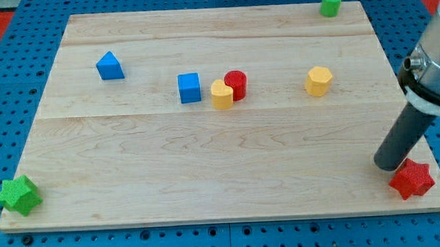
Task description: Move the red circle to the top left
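Note:
The red circle (236,84) is a short red cylinder near the middle of the wooden board (207,161). It touches a yellow heart-shaped block (221,95) on its left. A blue cube (189,87) stands just left of the heart. My tip (389,163) is at the board's bottom right, far to the right of and below the red circle. It stands right next to a red star (412,178).
A blue triangular block (109,66) sits at the upper left. A yellow hexagon (318,80) is right of centre. A green cylinder (331,3) is at the top right edge. A green star (18,195) is at the bottom left corner.

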Controlling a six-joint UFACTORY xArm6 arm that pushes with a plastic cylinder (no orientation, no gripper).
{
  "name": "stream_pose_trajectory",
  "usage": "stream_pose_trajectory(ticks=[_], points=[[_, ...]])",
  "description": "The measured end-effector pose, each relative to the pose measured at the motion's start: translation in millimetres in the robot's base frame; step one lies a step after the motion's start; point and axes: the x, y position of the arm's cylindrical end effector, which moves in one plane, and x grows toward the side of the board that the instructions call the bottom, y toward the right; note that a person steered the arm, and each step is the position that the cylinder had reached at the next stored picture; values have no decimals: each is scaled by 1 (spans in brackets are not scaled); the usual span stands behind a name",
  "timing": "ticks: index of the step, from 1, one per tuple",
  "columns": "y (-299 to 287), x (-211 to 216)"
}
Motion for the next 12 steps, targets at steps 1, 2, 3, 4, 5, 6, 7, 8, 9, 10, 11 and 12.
stream_pose_trajectory(ticks=[1, 2, 3, 4, 5, 6, 7, 8, 9, 10, 11, 12], points=[[0, -31], [-18, -70], [-100, -80], [-145, -95], [-140, -133], [-188, -161], [-236, -171], [-257, -172], [-262, -167], [-256, -154], [-286, -153], [-307, -130]])
